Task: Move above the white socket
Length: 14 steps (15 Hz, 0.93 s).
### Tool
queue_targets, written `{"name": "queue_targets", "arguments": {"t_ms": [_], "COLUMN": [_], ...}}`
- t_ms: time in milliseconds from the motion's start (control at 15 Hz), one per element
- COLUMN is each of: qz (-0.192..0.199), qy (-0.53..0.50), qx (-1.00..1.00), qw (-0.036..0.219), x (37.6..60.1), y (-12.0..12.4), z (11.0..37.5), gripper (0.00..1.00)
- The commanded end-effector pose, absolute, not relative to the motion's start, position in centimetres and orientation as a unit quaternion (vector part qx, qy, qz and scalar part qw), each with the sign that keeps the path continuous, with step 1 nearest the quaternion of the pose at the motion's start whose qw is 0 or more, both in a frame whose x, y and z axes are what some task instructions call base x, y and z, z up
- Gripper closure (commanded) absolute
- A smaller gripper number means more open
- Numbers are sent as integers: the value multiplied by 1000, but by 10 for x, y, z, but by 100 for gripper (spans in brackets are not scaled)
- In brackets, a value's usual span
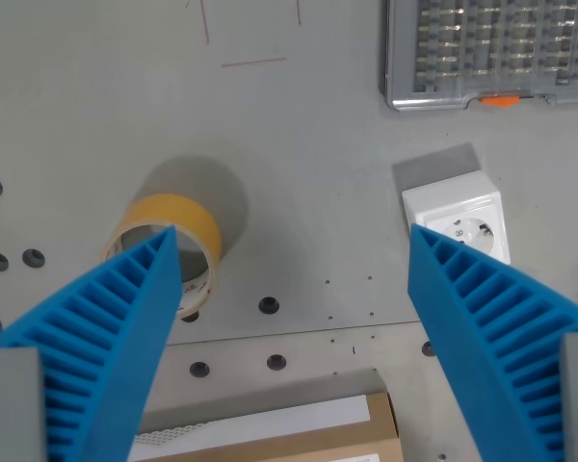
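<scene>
The white socket (459,218) is a small square box on the grey table at the wrist view's right, partly covered by my right blue finger. My gripper (291,241) is open, its two ribbed blue fingers (106,327) spread wide with nothing between them. The socket lies under the right fingertip rather than under the gap. The left fingertip overlaps a roll of yellow tape (169,231).
A clear plastic parts case (491,48) with an orange latch stands at the top right. A cardboard box (289,433) with a white label sits at the bottom centre. Bolt holes (269,305) dot the table, and thin red lines mark its far side.
</scene>
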<state>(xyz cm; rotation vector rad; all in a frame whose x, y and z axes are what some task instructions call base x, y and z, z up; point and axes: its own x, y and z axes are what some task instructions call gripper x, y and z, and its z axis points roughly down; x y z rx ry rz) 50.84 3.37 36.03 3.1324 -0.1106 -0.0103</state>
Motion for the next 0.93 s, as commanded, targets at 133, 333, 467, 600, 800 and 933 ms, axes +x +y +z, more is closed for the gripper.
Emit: {"name": "queue_targets", "arguments": {"t_ms": [133,333,467,600,800,933], "qz": [-1,-1,-1,0,6,13], "qy": [-36,-44,-55,-72,-102,-127], "qx": [999,999,998,997,995,992], "qw": [4,4,4,4,5,5], "x": [508,508,507,506,503,501], "y": [34,33,33,32,29,26], "z": [362,362,360,359,354,349], "gripper": [0,0,0,0,0,0]}}
